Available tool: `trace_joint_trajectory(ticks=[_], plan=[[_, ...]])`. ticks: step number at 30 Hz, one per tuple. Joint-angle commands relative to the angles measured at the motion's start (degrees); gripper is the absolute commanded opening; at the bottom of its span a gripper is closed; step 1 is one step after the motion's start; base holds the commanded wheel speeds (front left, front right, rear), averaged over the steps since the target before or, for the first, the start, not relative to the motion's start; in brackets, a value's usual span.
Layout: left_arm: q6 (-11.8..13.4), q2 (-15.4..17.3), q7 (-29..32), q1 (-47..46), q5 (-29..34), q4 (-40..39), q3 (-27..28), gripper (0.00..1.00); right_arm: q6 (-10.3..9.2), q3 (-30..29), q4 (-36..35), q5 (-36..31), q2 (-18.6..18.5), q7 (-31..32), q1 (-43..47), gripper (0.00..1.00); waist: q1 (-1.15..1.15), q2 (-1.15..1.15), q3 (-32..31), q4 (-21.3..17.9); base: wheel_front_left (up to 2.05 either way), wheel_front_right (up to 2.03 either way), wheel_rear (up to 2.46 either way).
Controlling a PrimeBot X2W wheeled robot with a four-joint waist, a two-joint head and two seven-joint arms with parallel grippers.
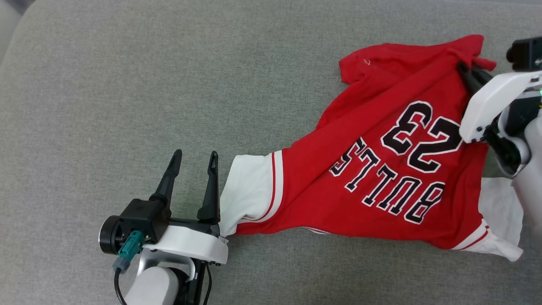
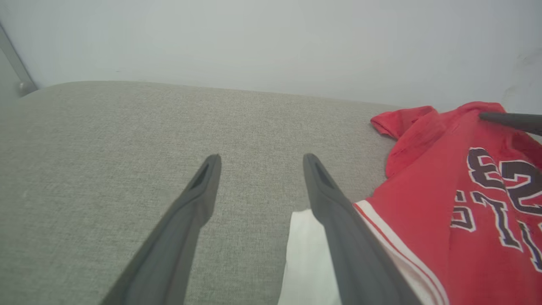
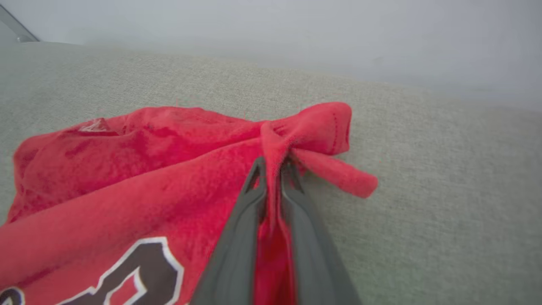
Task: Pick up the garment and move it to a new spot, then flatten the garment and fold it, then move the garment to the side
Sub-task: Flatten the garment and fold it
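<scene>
Evidently soft, light and floppy, the garment point(image 1: 322, 186) lies rumpled at the right of the grey surface point(image 1: 127, 84). Right gripper point(image 3: 273, 163) fingers clench a bunched red hem corner point(image 3: 322, 123); left gripper point(image 1: 195, 154) fingers stand released beside the white sleeve point(image 1: 247, 186), probably the best second hold.

Left hand point(image 1: 195, 153) with tapered black fingers point(image 1: 168, 182), white wrist shell point(image 1: 190, 248), teal connector point(image 1: 129, 250), black cable point(image 1: 117, 288)
</scene>
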Motion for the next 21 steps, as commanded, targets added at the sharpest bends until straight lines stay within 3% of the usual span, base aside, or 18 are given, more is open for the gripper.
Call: trace_joint_trajectory(ticks=[1,10,14,21], plan=[[-0.32,-0.21,-0.31,-0.71,0.29,0.18,0.10,1.00,-0.02,0.29,0.51,0.13,0.30,-1.41,-0.67,1.00,-0.01,0.00,0.05,-0.22,0.00,0.00,0.00],[0.32,0.81,-0.47,0.94,0.12,1.52,0.77,1.00,-0.02,1.00,1.82,-0.34,0.26,-16.22,3.23,1.00,-0.01,0.00,-4.66,-3.07,0.00,0.00,0.00],[1.18,1.36,-0.19,2.39,0.03,1.44,1.16,1.00,-0.02,-0.13,-1.16,-2.50,-0.47,-18.01,6.97,1.00,-0.01,0.00,-7.69,-4.92,0.00,0.00,0.00],[2.53,2.47,0.67,5.64,-0.57,1.30,2.17,1.00,-0.02,-7.39,-10.82,-5.65,0.74,-18.28,19.85,1.00,-0.01,0.00,-12.82,-7.76,0.00,0.00,0.00]])
